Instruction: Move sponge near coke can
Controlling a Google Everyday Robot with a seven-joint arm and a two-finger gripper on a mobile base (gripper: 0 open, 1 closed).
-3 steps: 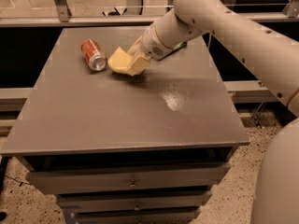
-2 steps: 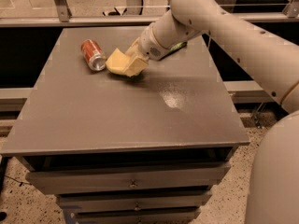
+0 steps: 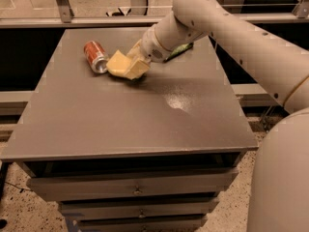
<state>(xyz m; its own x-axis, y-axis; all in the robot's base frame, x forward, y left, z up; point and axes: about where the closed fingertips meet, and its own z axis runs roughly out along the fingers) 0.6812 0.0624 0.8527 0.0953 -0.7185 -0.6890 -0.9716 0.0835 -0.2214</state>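
Observation:
The coke can (image 3: 95,56), red-orange with a silver end, lies on its side at the back left of the grey table (image 3: 120,124). The pale yellow sponge (image 3: 116,64) is just right of the can, almost touching it, tilted and low over the tabletop. My gripper (image 3: 134,66) reaches in from the right on the white arm and is opening at the sponge's right part. Its pale blocky fingers (image 3: 139,69) partly cover the sponge.
A green snack bag (image 3: 181,49) lies at the back right of the table, mostly hidden behind my arm. Drawers sit under the tabletop. A railing runs behind the table, and the floor drops away on both sides.
My gripper has moved a little to the left with the sponge, bringing it closer to the can. The can has not moved.

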